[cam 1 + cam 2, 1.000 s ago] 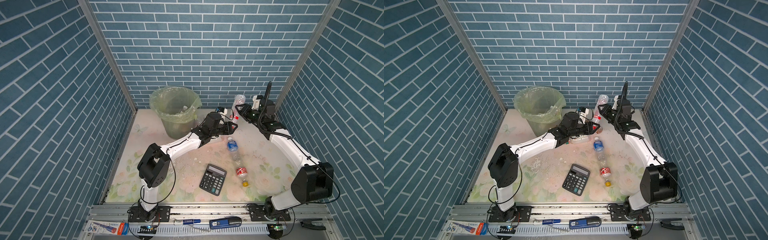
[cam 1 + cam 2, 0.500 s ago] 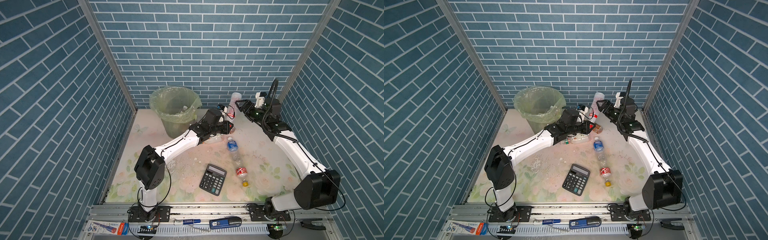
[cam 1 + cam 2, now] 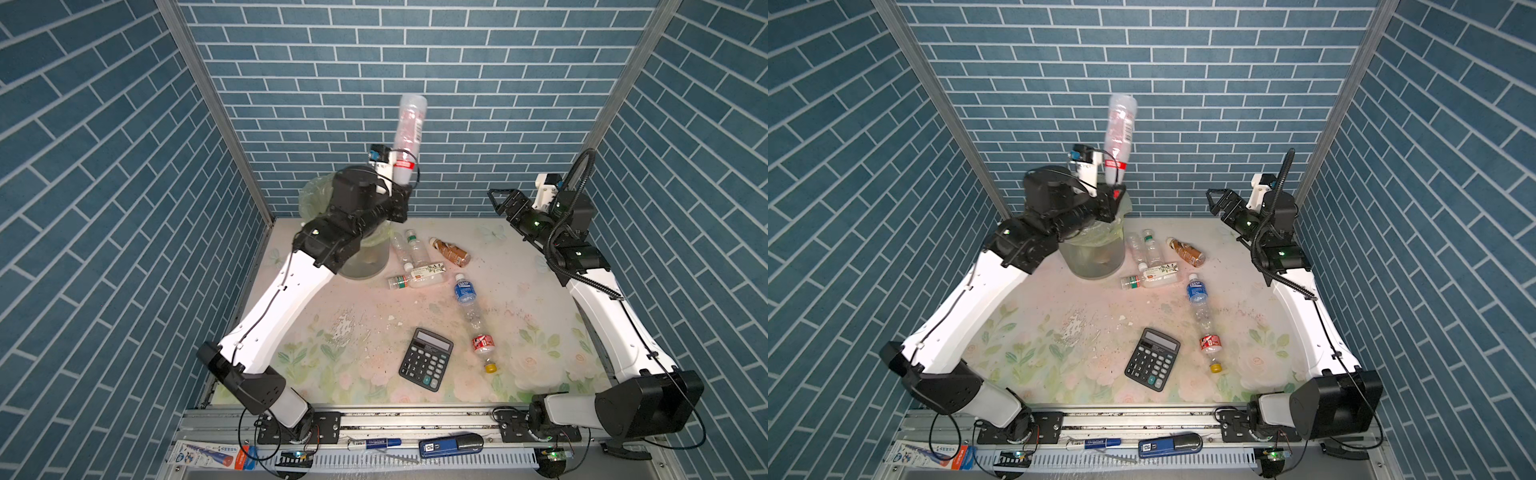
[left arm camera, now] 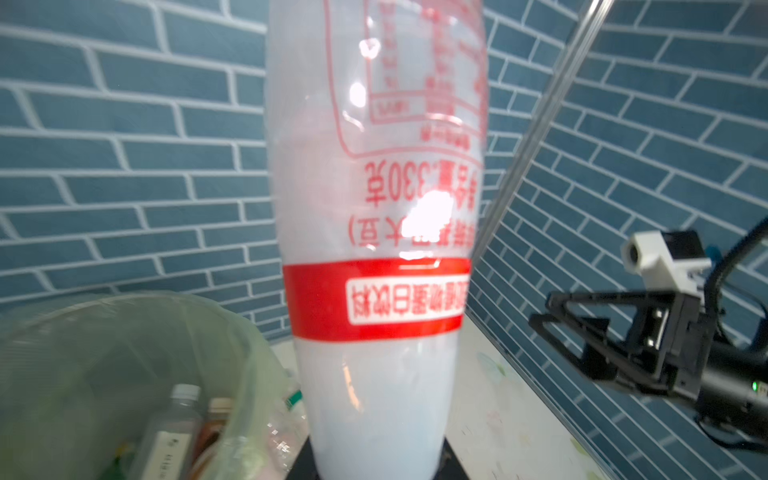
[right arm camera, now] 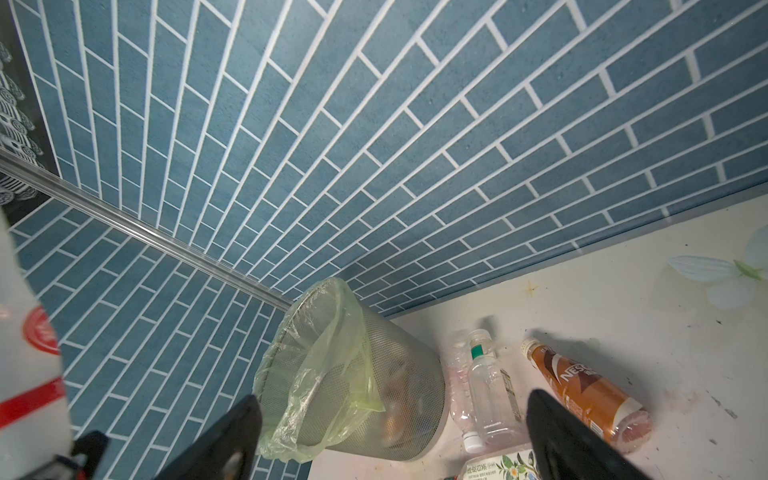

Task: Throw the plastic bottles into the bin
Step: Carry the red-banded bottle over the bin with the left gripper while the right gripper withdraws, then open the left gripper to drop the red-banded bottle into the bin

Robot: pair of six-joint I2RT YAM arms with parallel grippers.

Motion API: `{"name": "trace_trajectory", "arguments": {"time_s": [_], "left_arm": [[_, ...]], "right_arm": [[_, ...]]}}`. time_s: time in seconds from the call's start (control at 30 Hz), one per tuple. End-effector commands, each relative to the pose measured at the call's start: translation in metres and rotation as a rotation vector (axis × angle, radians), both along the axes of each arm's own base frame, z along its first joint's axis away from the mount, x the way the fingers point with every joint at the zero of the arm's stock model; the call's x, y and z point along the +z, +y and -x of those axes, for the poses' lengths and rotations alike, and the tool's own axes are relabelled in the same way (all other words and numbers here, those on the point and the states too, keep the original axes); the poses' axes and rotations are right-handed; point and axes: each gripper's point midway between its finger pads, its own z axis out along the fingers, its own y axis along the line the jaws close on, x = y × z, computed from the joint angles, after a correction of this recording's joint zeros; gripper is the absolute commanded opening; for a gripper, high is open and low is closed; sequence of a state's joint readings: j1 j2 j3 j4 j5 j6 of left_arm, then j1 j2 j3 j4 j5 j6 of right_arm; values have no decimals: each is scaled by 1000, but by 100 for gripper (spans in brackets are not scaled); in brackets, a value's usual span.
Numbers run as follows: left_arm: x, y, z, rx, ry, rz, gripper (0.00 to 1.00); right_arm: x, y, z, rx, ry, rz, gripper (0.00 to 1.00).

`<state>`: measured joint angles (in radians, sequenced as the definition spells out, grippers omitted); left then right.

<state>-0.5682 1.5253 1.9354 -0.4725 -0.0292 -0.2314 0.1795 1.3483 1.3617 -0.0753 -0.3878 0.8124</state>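
Left pincer (image 3: pixel 401 190) clamped on white bottle (image 3: pixel 409 124) by the bin (image 3: pixel 368 266); right pincer (image 3: pixel 497 203) apart, empty.
Other bottles (image 3: pixel 417 258) and calculator (image 3: pixel 426 359) lie on the surface (image 3: pixel 374 320); only the left wrist view shows bottles inside (image 4: pixel 176 419) the bin.

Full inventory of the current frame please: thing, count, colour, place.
bin: 1, grey, yellow-green liner; back left
bottles in bin: at least 2, clear and brown; rest hidden
white bottle: 1, white, red band; held neck-down, raised near bin rim
clear bottles: 2; beside bin
brown bottle: 1; right of those
white-label bottle: 1, maybe 2; in front of those
blue-label bottle: 1; mid table
calculator: 1, black; front centre
red-label bottle: 1, yellow cap; right of calculator
marker: 1, blue-white; front rail
left gripper: black; shut on white bottle
right gripper: black; open, empty, back right
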Motion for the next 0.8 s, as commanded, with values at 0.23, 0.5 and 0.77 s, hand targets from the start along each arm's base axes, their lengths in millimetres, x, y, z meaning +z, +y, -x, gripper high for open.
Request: {"name": "trace_trajectory", "arguments": {"time_s": [0.23,0.5,0.77], "left_arm": [[-125,86,-54,198,429,-69,82],[-69,68,-41,126,267,-19,99],[-59,-6,0,-85,156,-47,99]], "right_arm": [[-7,8,2,43,20,-12,99],[-24,12,4,58,59,8,99],[-78,6,21,47,183,121,99]]}}
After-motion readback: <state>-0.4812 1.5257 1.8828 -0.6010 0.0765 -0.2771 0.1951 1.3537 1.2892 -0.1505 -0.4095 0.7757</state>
